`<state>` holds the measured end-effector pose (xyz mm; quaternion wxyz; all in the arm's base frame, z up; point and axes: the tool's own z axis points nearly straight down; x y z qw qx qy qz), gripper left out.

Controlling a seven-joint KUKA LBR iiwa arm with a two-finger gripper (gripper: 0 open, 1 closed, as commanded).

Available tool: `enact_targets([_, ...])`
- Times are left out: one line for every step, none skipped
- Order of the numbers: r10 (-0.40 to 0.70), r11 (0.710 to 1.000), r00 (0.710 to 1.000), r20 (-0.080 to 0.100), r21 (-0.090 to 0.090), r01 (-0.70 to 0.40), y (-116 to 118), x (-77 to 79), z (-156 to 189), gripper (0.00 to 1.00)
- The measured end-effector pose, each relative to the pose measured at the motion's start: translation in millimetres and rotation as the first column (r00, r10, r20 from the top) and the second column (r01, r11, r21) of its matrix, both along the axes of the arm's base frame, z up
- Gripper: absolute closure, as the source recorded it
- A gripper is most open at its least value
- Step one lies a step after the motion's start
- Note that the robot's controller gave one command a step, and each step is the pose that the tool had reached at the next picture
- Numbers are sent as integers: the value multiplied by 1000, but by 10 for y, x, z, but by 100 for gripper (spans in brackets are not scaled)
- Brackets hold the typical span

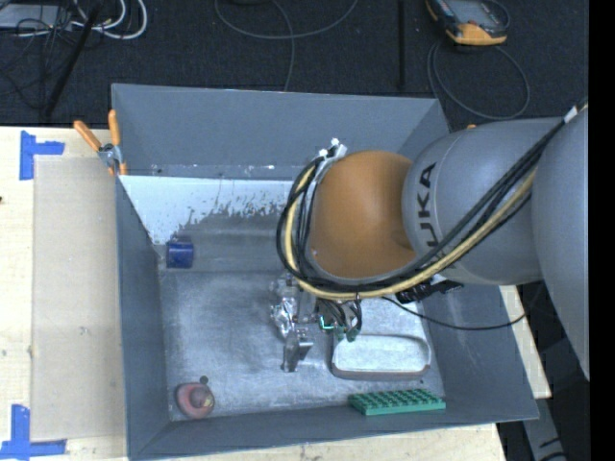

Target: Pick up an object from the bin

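Grey metal bin, hand low near its middle

Grey metal bin [240,133] holds the hand [293,344] low over bare floor, just left of a silvery flat packet [384,355], perhaps touching its edge. I cannot tell whether the hand is open or closed, or has hold of anything. A green ridged strip [397,402] lies near the front wall, a blue block [180,254] far left, and a reddish round thing [195,400] in the front left corner.

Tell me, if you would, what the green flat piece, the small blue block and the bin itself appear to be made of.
The green flat piece looks like moulded plastic: even matte green with a regular ridged or studded top. The small blue block may be plastic or foam: flat saturated colour without shine. The bin looks like grey metal, its floor scuffed and speckled.
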<state>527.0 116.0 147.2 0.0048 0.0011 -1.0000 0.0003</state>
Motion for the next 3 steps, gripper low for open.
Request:
enact_targets([-200, 980, 980, 7, 3, 200, -418, 349, -756, 0])
enact_targets([-203, 979, 979, 11, 4, 203, -419, 359, -740, 100])
enact_targets([232, 973, 973, 18, 0, -232, -460, 325, 1597, 100])
